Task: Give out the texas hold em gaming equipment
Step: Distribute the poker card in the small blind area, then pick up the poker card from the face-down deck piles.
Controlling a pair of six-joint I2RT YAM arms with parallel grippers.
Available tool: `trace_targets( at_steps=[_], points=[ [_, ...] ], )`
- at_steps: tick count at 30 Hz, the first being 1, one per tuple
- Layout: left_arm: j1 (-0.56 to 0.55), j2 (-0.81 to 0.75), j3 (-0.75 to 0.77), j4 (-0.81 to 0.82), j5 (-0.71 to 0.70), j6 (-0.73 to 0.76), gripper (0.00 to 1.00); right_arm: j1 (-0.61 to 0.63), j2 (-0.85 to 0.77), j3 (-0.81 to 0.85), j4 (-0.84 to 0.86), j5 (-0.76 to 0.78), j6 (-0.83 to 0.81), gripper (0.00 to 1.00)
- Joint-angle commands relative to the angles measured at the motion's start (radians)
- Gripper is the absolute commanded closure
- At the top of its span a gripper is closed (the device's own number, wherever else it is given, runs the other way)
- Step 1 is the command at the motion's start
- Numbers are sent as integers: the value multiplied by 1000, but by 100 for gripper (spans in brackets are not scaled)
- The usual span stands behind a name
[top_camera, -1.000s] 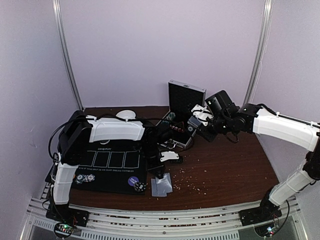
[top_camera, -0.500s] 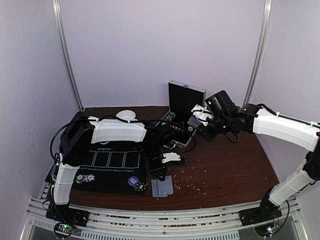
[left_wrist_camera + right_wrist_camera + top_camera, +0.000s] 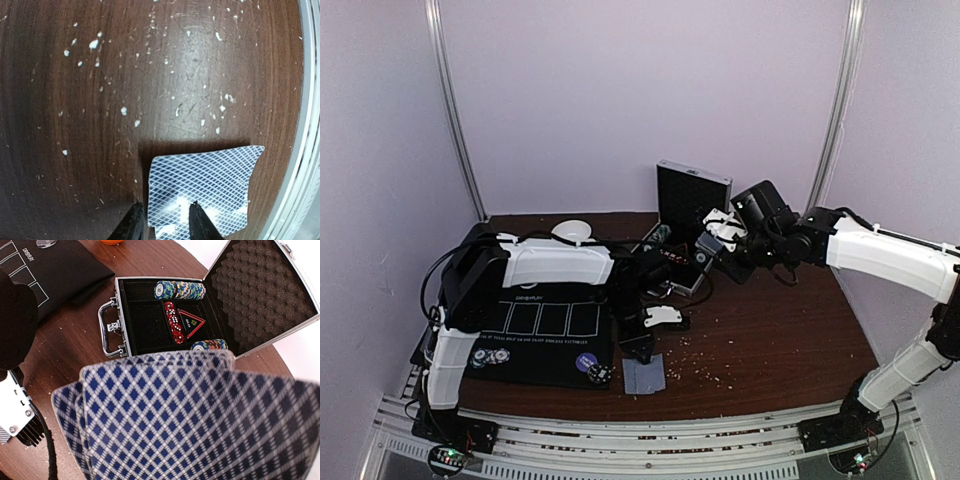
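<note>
A grey-blue-backed playing card [image 3: 202, 192] lies flat on the brown table, also seen in the top view [image 3: 643, 375]. My left gripper [image 3: 165, 222] hovers at its near edge with the jaws a little apart, one fingertip [image 3: 134, 220] beside the card's left edge and the other over the card. My right gripper [image 3: 715, 243] is held above the table by the open case, shut on a fanned deck of cards [image 3: 190, 420] that hides its fingers. Striped chips [image 3: 490, 357], a purple disc [image 3: 587, 362] and another chip [image 3: 602, 374] lie on the black mat [image 3: 545, 345].
An open metal case [image 3: 150, 315] holds chip stacks [image 3: 179, 289] and red dice [image 3: 173, 320]; its foam lid [image 3: 692, 192] stands upright. A white bowl [image 3: 574, 230] sits at the back. White crumbs dot the wood. A pale rail [image 3: 302, 150] runs along the table's front edge.
My left gripper has drawn back slightly from the card, which now lies flat just in front of it. The right arm with the deck has barely moved.
</note>
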Motion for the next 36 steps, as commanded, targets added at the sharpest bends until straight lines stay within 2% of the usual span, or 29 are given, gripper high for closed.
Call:
trace_targets(
  at_steps=[1,10,14,17,22,27,32,36],
  points=[
    [-2,-31,21,19,12,7,67,-6,-39,-2,-6,16,4,59],
    [67,-142,8,67,73,-44,66,-6,-67,21,-25,26,6,59],
    [126,-230,-34,141,109,-94,63,-6,-63,41,-43,26,8,59],
    [199,-327,-89,234,160,-164,61,-5,-53,58,-53,13,14,59],
    [364,-479,-206,394,144,-370,56,17,-22,87,-57,10,21,59],
    [465,-641,-338,565,148,-552,43,95,30,117,-36,17,11,59],
    [465,-787,-503,885,349,-723,28,173,94,151,27,-12,-9,59],
    [441,-797,-534,880,355,-728,22,229,152,190,74,-30,-34,59]
  ],
)
